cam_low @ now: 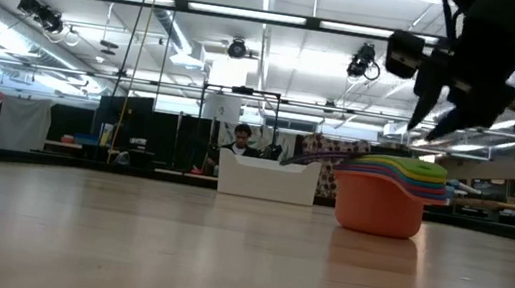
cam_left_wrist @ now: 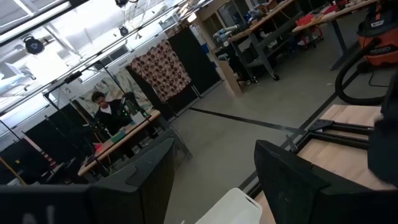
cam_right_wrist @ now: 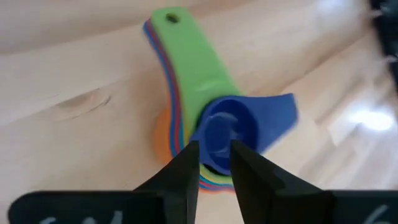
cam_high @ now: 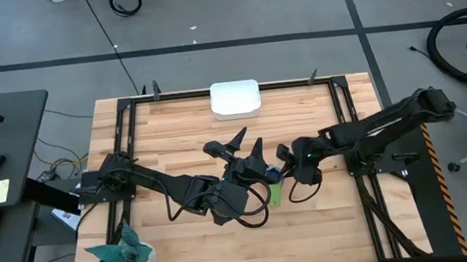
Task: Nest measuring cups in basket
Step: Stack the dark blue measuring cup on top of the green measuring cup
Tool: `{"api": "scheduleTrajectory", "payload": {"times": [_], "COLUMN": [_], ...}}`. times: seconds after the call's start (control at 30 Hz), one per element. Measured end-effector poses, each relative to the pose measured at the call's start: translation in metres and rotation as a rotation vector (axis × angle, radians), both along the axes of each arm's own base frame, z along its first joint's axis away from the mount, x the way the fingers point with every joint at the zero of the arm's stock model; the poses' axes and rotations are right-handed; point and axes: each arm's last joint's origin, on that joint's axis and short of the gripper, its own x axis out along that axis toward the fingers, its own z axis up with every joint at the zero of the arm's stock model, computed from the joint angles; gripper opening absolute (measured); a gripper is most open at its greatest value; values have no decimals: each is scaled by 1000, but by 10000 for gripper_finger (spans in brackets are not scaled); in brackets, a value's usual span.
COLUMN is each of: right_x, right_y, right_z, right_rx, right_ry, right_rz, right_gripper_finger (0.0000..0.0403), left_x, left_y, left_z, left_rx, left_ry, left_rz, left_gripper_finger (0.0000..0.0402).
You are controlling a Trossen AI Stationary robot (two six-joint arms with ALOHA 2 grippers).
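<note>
The measuring cups (cam_low: pixel 386 198) stand nested in one stack on the bare table, right of its middle. The orange one is at the bottom and the dark blue cup (cam_right_wrist: pixel 221 130) sits on top, above the green handle (cam_right_wrist: pixel 186 68). My right gripper (cam_right_wrist: pixel 212 152) slants down over the dark blue cup with its fingers a little apart. In the low view its tips (cam_low: pixel 434 123) hang just above the stack. The white basket (cam_high: pixel 235 99) stands with nothing in it at the far edge. My left gripper (cam_high: pixel 248 144) is raised and level, open and holding nothing, pointing toward the basket (cam_left_wrist: pixel 233 208).
A potted plant (cam_high: pixel 125 253) stands at the near left corner. Black frame rails (cam_high: pixel 348 120) run along the table's sides. Bare wood lies between the stack and the basket. A person (cam_low: pixel 238 141) sits in the room behind the table.
</note>
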Motion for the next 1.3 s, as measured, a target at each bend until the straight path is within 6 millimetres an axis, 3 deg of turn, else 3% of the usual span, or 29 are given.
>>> {"api": "scheduleTrajectory", "payload": {"times": [0.27,0.37,0.47,0.57,0.73,0.87,1.03,1.3], "right_x": [-27,-36,-42,-43,-35,-25,-13,-10], "right_y": [-3,-5,-7,-9,-7,-4,3,18], "right_z": [45,56,62,59,46,31,14,9], "right_rx": [321,464,606,727,898,1004,1105,1215], "right_ry": [-144,-169,-160,-83,63,194,389,572], "right_rz": [-267,-380,-498,-636,-862,-1035,-1156,-1178], "right_gripper_finger": [86,86,84,84,83,83,83,83], "left_x": [-1,-1,0,-1,1,10,20,36], "left_y": [5,15,36,72,131,164,183,187], "left_z": [-17,-30,-47,-65,-88,-104,-125,-162], "left_rx": [14,6,-115,-336,-584,-751,-925,-1004], "left_ry": [32,88,158,223,227,299,362,487], "left_rz": [7,-31,-130,-144,19,3,-26,-78], "left_gripper_finger": [222,222,222,222,222,222,222,222]}}
